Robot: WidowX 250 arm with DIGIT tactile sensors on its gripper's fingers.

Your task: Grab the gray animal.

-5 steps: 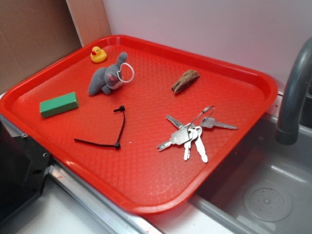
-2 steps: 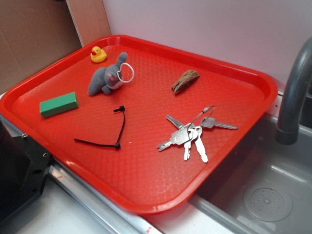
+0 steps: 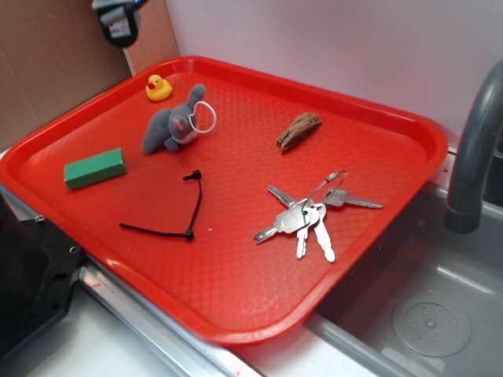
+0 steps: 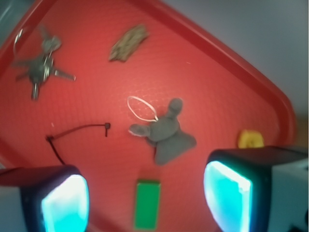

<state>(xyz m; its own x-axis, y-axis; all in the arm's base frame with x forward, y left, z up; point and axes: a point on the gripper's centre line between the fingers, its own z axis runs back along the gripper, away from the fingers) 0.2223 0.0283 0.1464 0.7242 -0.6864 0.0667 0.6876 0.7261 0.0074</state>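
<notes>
Red plastic fills your exterior view: the tray [image 3: 369, 110] holds the gray animal [image 3: 174, 123] in its far-left part, just beside the yellow duck [image 3: 159, 87], with the green block [image 3: 95, 168] nearer you and the black zip tie [image 3: 179, 212] between them and the keys [image 3: 308, 214]. You can see only a sliver of the gripper [image 3: 118, 22] at the top edge, up over the tray's back-left corner and well apart from the toy; from here you cannot tell how its jaws stand. In your wrist view the fingers [image 4: 227, 195] frame the bottom of the picture, spread wide with nothing between them, and the gray animal [image 4: 165, 133] lies ahead, its white cord loop [image 4: 141, 108] trailing toward the piece of bark [image 4: 128, 42]. Judge the toy light, soft and squashy, so it should give under the pads without slipping; take it across the plump body, not the ears or the cord. You have bare tray on the cord side, but the duck and the raised rim sit near on the other, so come down from above and keep your approach clear of them
</notes>
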